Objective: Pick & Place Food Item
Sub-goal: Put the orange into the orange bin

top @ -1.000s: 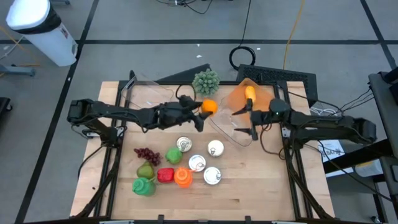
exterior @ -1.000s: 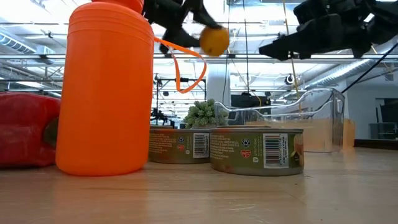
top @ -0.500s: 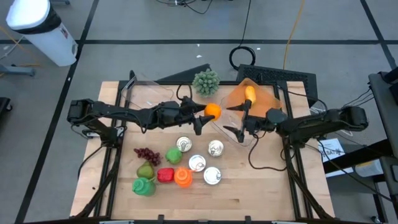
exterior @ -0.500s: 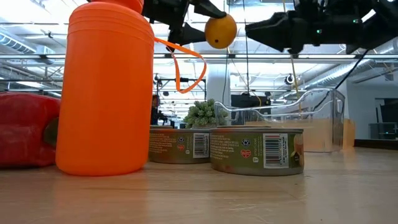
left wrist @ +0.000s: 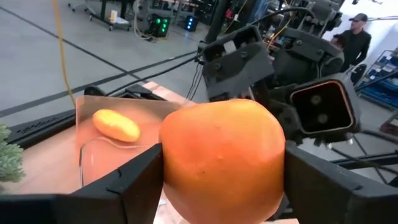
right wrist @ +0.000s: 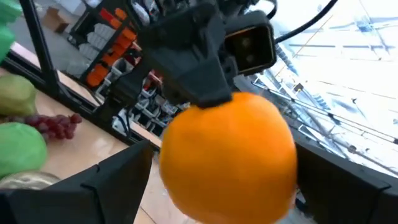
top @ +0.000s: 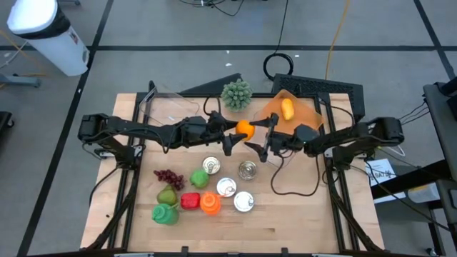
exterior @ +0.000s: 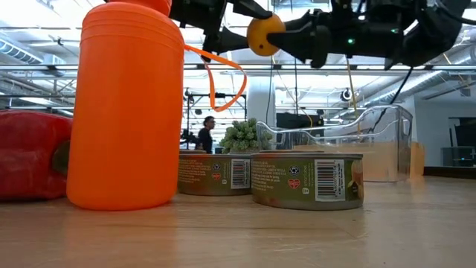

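Up close at left: tall orange bottle beside red pepper. Behind: two tins, a green spiky ball, a clear container. Overhead: an orange between two dark grippers, left gripper clamping it, right gripper spread around it.

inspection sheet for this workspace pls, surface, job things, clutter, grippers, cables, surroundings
surface: wooden table, bare along its near edge
job's things: orange held in the air between both arms; clear bin with a yellow food item on an orange tray behind it
clutter: four cans, grapes, red pepper, orange bottle, green items, green spiky plant
grippers: left gripper shut on the orange; right gripper open, fingers either side of the orange
cables: black cable looping over the table; coil and yellow cable on the floor
surroundings: white bin on the floor; person in the background
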Controlling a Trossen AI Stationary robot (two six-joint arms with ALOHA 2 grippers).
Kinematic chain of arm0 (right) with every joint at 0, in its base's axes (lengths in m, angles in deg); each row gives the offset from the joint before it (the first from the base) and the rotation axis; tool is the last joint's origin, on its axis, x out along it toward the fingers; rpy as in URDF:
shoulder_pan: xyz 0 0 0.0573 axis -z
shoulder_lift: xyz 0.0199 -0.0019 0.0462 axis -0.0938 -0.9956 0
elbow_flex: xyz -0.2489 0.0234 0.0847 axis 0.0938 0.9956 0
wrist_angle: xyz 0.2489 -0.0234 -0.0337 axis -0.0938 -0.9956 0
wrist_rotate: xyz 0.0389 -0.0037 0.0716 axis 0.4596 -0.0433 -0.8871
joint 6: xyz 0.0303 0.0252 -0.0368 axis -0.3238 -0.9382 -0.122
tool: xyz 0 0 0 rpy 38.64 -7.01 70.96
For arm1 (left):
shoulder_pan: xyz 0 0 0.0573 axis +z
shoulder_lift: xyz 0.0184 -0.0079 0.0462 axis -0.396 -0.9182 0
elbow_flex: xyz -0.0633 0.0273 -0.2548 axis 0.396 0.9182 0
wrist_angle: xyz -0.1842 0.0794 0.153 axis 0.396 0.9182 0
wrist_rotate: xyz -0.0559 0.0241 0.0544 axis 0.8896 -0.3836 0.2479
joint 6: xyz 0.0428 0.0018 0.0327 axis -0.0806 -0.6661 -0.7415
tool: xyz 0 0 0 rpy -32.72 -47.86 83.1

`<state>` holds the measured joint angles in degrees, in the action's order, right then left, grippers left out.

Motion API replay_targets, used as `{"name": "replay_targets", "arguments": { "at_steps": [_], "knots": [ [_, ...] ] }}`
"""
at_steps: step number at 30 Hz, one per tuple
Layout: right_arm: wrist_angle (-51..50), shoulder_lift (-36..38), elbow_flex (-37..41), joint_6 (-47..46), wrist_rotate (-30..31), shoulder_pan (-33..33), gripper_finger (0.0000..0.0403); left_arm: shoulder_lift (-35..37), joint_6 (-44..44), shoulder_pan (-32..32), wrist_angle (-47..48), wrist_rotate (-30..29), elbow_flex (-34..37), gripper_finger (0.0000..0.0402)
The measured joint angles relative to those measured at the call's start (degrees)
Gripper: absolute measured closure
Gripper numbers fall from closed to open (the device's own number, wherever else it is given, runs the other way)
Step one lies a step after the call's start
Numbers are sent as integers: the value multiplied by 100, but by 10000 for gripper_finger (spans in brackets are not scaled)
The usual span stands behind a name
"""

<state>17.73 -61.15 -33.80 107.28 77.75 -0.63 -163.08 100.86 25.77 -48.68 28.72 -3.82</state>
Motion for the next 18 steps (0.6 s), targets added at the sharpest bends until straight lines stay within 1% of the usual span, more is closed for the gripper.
{"name": "replay_targets", "arguments": {
  "at_steps": [3,7,9,11,13,18],
  "knots": [
    [19,-230,-201,73,21,11,41,-1,-40,-30,-55,82,0,105],
    [38,-363,-321,74,34,12,42,9,-50,-37,-17,66,0,109],
    [-2,-365,-319,11,47,12,52,9,-41,-42,38,34,0,113],
    [-3,-364,-319,-123,132,9,69,9,-18,-40,41,37,0,112],
    [-66,-312,-319,-206,343,-35,88,7,-41,-37,38,55,-2,102],
    [-364,-219,-319,-348,714,-171,91,9,-283,0,89,98,-4,60]
  ]
}}
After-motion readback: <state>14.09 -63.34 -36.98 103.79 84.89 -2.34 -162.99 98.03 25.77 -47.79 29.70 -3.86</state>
